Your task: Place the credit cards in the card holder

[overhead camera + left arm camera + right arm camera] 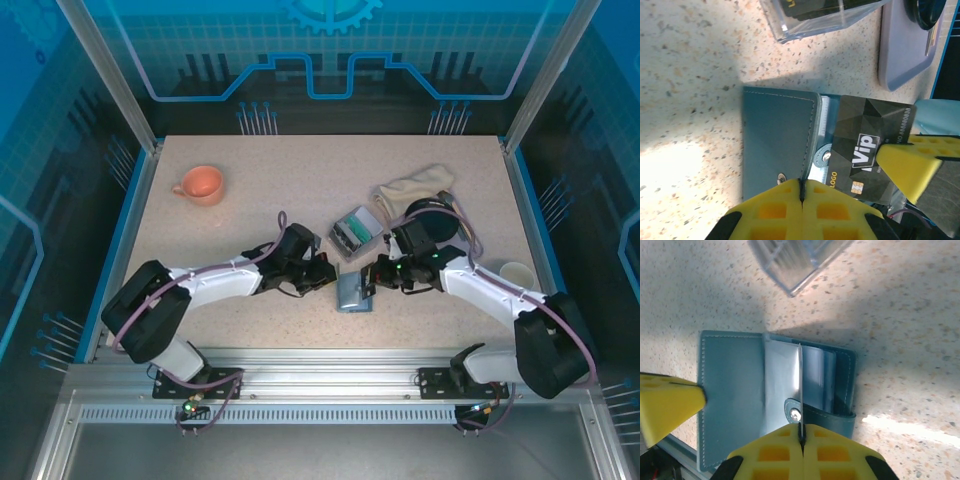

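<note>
The teal card holder (352, 292) lies open on the table between my two arms. In the left wrist view my left gripper (802, 182) is shut on the edge of its cover flap (775, 135). My right gripper (801, 426) is shut on a dark credit card (865, 140) printed "VIP", seen edge-on (800, 380) above the holder's clear sleeves (815, 375) and snap strap. From above, the left gripper (328, 272) and right gripper (375, 275) meet over the holder. More cards stand in a clear plastic box (355, 230) just behind it.
An orange cup (200, 184) stands at the back left. A beige cloth (415, 185) and a black disc on a lilac mat (900, 50) lie behind the right arm. A white cup (515, 272) sits by the right edge.
</note>
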`<state>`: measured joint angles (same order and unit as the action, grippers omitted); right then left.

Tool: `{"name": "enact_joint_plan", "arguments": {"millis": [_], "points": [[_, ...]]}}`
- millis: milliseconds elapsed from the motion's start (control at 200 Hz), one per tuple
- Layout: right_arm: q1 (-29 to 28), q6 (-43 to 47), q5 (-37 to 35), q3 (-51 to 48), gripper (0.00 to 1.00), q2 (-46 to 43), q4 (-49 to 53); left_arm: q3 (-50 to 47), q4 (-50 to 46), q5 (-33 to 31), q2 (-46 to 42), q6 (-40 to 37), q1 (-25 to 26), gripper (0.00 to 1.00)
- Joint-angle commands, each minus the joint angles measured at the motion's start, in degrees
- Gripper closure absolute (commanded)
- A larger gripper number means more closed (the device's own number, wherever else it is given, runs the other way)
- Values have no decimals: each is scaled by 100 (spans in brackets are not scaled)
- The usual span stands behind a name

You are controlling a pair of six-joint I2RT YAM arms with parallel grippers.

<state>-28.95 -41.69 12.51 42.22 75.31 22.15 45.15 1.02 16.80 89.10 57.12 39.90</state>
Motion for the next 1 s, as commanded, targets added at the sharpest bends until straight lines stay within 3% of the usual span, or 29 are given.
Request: {"name": "enact_joint_plan", "arguments": {"millis": [0,240,365,575,810,995], "points": [[-294,320,-366,413,100,136,344,-232,8,144,-138,-175,-50,100],[-959,332,-1335,968,100,259,804,-444,62,113,-303,-181,-148,100],[-1134,396,-1331,1143,100,197,818,-452,20,100,-365,-210,-149,100],[-1334,324,-1589,1314,100,821,1054,-446,87,113,-368,-169,-149,100],[-1279,254,-2368,1152,100,784,1394,-510,-76,36,-383,-263,-149,100],[-957,294,-2287,867,100,460,1410,-621,-250,-69,-398,-406,-160,100]]}}
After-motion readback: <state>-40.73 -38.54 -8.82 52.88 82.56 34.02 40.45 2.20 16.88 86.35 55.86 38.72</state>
